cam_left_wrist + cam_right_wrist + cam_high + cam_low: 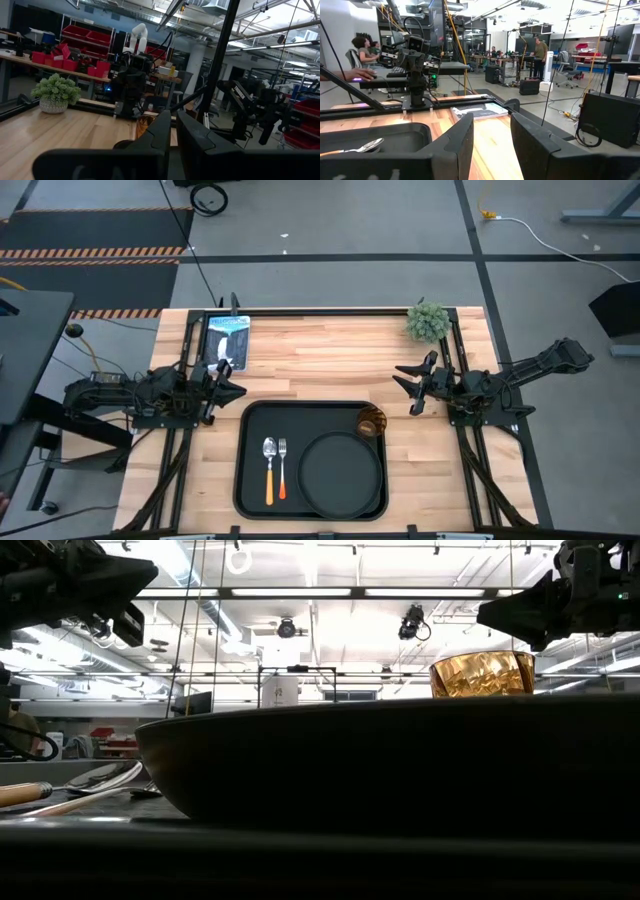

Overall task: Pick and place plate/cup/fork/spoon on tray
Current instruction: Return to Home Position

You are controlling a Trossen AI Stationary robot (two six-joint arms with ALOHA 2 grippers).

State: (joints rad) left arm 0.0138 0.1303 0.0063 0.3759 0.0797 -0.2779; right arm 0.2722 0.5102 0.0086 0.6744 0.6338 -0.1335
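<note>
Nearest the low camera, the plate fills the lower centre and right of the frame as a dark curved wall, blocking nearly everything behind it. Only the upper half of the cup shows above its rim at upper right, and the orange handles of the utensils lie at the lower left edge.

From the high view, the tray sits at lower centre of the wooden table. All four items rest inside it: the plate occupies the right half, the cup stands in the upper right corner just beside the plate's rim, and the spoon and fork lie parallel and close together in the left half, heads toward the top of the frame, clear of the plate.

Left gripper hovers at centre left, just outside the tray's upper left corner, fingers nearly closed and empty. Right gripper hovers at centre right, near the tray's upper right corner and the cup, jaws apart and holding nothing.

Surroundings: a small potted plant stands at the table's upper right, well apart from the tray. A printed card lies at upper left. Black frame rails run along the table's sides. People sit at desks in the right wrist view's background
</note>
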